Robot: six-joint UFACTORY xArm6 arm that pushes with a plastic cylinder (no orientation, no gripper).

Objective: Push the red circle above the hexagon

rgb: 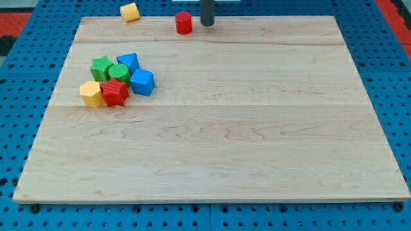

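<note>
My tip (pixel 207 24) sits at the top centre of the frame, on the far edge of the table (pixel 257 128), just to the right of the red circle (pixel 183 23), with a narrow gap between them. There is no gripper, only the rod, and it holds nothing. A yellow block (pixel 130 11) lies at the top edge, left of the red circle. In the left part of the frame is a tight cluster: green star (pixel 100 66), green circle (pixel 118 72), two blue blocks (pixel 128 62) (pixel 142 82), red star (pixel 115 92) and yellow hexagon (pixel 91 94), well apart from the red circle.
</note>
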